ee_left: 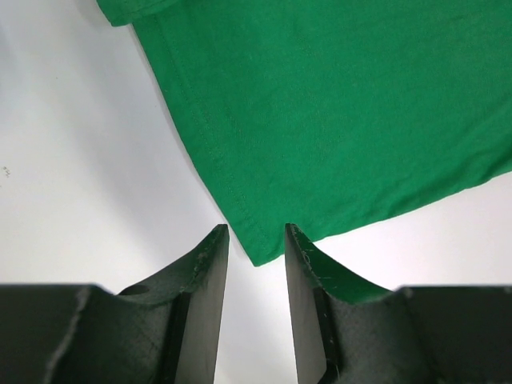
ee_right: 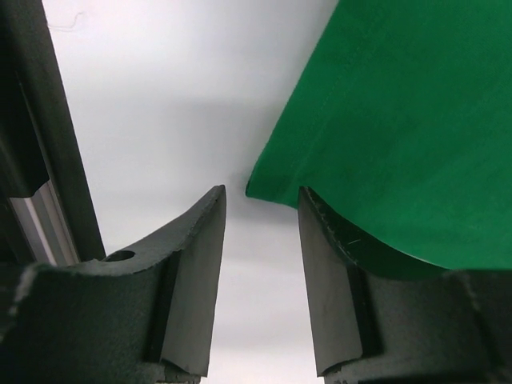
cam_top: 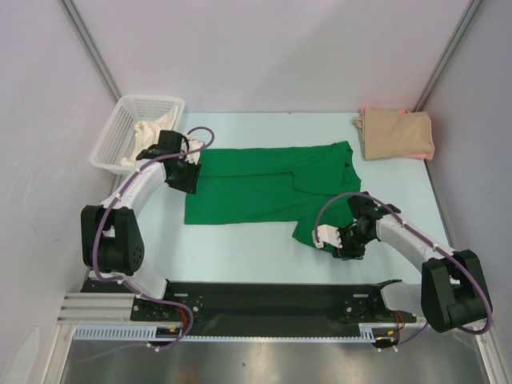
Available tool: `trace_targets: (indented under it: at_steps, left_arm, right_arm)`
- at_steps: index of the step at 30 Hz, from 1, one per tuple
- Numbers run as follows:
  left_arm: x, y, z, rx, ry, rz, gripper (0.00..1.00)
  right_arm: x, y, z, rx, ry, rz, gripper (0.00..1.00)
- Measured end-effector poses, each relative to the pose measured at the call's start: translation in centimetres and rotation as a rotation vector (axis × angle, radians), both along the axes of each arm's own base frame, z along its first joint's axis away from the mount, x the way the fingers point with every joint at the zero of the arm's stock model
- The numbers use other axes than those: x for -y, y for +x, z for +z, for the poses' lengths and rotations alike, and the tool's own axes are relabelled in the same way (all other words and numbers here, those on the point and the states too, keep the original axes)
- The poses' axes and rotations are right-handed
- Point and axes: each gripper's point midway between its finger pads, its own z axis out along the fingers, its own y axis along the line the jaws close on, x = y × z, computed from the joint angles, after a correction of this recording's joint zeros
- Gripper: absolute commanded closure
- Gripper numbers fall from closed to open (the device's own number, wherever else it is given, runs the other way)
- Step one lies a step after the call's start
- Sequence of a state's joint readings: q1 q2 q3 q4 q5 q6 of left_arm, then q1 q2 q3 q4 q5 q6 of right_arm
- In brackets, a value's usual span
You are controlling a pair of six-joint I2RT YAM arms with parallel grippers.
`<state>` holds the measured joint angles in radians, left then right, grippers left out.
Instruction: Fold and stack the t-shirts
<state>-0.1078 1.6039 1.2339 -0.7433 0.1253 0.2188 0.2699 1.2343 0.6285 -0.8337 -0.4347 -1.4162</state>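
Fabric under inspection: the green t-shirt (cam_top: 264, 188) lies flat at the centre of the pale, smooth table (cam_top: 240, 252). Its body forms a broad rectangle running toward 9 o'clock, and its 3 o'clock part is folded over itself in uneven flaps. The left wrist view shows the green t-shirt (ee_left: 344, 104) as a fine matte knit, with a double row of stitching along the hem.

The left gripper (cam_top: 189, 179) hovers over the shirt's 9 o'clock edge, near its 8 o'clock corner. In its own view the left gripper (ee_left: 256, 232) has dark, rough-faced jaws standing apart, bare table showing between them, and the hem corner reaching just into the gap; nothing is clamped.

The right gripper (cam_top: 322, 240) is at the shirt's 5 o'clock corner. Seen close, the right gripper (ee_right: 262, 192) is likewise parted, with the cloth (ee_right: 416, 120) point touching the tip of one finger.

The tan t-shirt (cam_top: 396, 132) rests folded into a compact block at 1 o'clock, with a pink edge (cam_top: 432, 157) showing beneath it.

At 10 o'clock stands a white mesh basket (cam_top: 152, 98) holding a crumpled cream cloth (cam_top: 148, 132).
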Motion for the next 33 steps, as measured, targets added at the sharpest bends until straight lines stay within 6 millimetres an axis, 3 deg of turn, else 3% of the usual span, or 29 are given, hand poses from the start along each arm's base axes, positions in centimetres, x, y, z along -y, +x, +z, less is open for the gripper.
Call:
trace_targets:
  at_steps: [7,24,30,32,33]
  left_arm:
    - [-0.2,-0.2,-0.5,-0.015,0.001,0.006,0.61]
    - [-1.6,-2.2,-3.4,-0.113,0.006,0.021,0.62]
    - [-1.1,-3.1,-4.0,-0.16,-0.017,0.006,0.63]
    - [-1.2,-3.4,-4.2,-0.177,-0.016,0.008,0.63]
    - [-1.3,-3.5,-4.3,-0.182,-0.016,0.011,0.63]
  right_arm:
    - [-0.7,-0.5,-0.5,-0.015,-0.009,0.043,0.62]
    - [-0.1,-0.7,-0.9,0.022,-0.05,0.052,0.6]
    - [-0.2,0.0,-0.9,0.045,-0.048,0.021,0.85]
    - [-0.2,0.3,-0.9,0.052,-0.047,0.005,1.0]
    - [-0.3,0.3,-0.9,0.053,-0.046,-0.002,1.0]
